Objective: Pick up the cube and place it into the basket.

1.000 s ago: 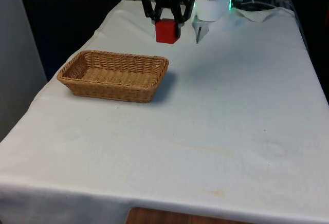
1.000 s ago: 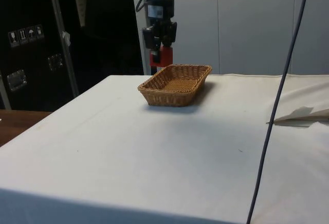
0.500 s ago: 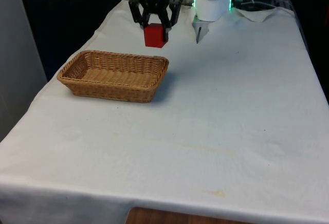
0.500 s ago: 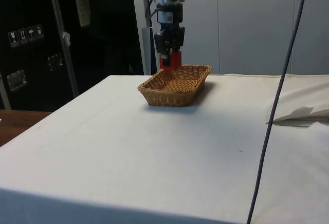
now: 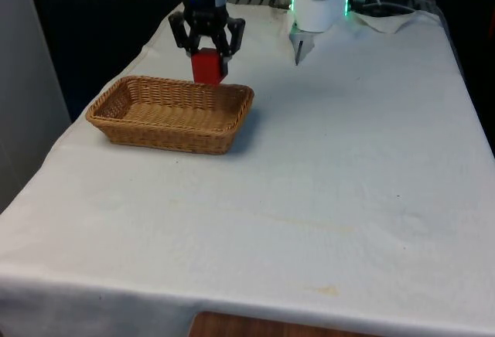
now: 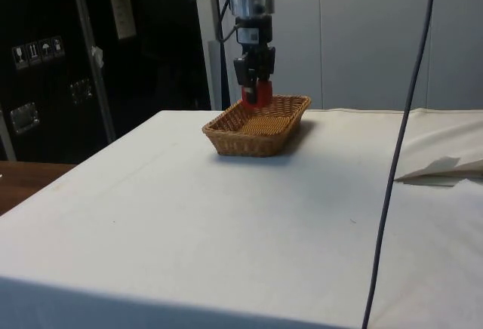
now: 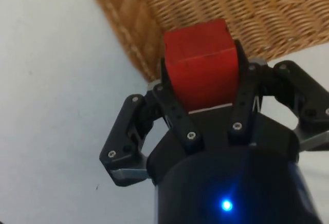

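My table wears a white cloth (image 5: pixel 332 198). A dark cable (image 6: pixel 400 148) hangs across the side view, and crumpled white fabric (image 6: pixel 445 164) lies near that view's right edge.

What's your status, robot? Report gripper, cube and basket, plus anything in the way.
Gripper shut on red cube, held in the air. Cube at the wicker basket's far rim, not yet inside. Nothing between cube and basket.

Light: even, overhead, I'm seeing no glare | Shadow: soft one lying beside basket (image 5: pixel 170 113) on cloth (image 5: pixel 348 182) | Backdrop: staying dark
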Controlling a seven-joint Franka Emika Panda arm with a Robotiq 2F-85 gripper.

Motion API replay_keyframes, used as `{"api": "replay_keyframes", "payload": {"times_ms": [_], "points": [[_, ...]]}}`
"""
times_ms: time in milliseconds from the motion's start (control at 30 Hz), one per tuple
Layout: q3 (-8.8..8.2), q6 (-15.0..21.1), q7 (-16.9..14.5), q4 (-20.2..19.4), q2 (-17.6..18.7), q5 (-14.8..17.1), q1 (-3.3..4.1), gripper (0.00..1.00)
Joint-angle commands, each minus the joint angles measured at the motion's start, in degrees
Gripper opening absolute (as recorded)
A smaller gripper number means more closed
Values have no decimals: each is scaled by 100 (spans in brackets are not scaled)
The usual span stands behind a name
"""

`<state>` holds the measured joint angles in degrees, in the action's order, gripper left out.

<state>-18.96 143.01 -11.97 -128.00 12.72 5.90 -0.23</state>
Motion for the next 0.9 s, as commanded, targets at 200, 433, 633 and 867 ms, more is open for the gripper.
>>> {"api": "replay_keyframes", "payload": {"times_ms": [200, 433, 633, 867], "points": [[-132, 11, -418, 264, 372, 235, -80, 0], [-246, 0, -682, 521, 699, 338, -115, 0], [-304, 6, -900, 745, 997, 464, -160, 0], [-407, 0, -1106, 968, 1335, 636, -120, 0]]}}
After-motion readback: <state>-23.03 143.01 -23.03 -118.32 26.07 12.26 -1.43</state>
